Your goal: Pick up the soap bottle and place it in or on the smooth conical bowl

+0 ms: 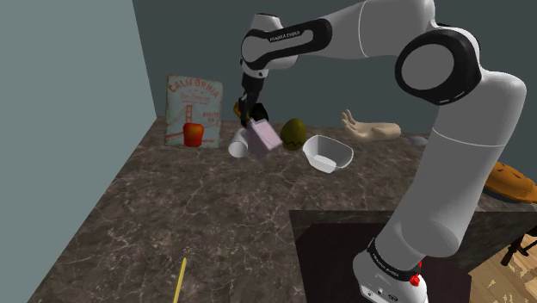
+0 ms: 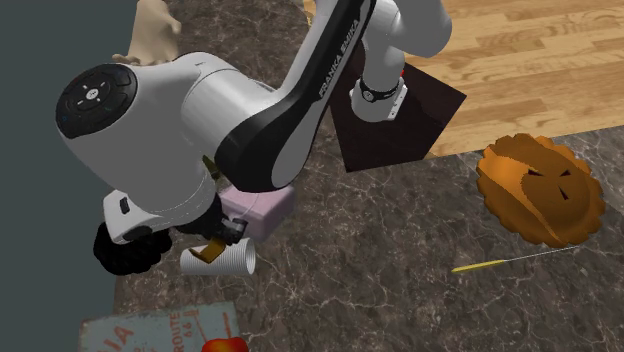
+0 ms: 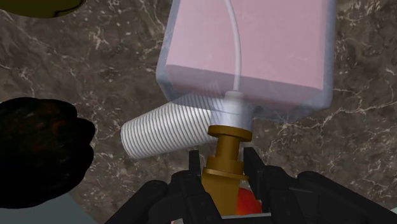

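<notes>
Pink bottle (image 3: 245,51) in claw (image 3: 223,170) above counter (image 3: 95,70)

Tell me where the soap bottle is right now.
Shoulder view: the pink soap bottle hangs tilted in the tool, clasped by its pump, beside the white ribbed cup and left of the white bowl.

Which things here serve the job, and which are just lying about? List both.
Job: soap bottle, held by the gripper; white bowl.

Lying about: ribbed white cup, olive egg-shaped thing, hand model, pie, yellow stick, California poster.
</notes>
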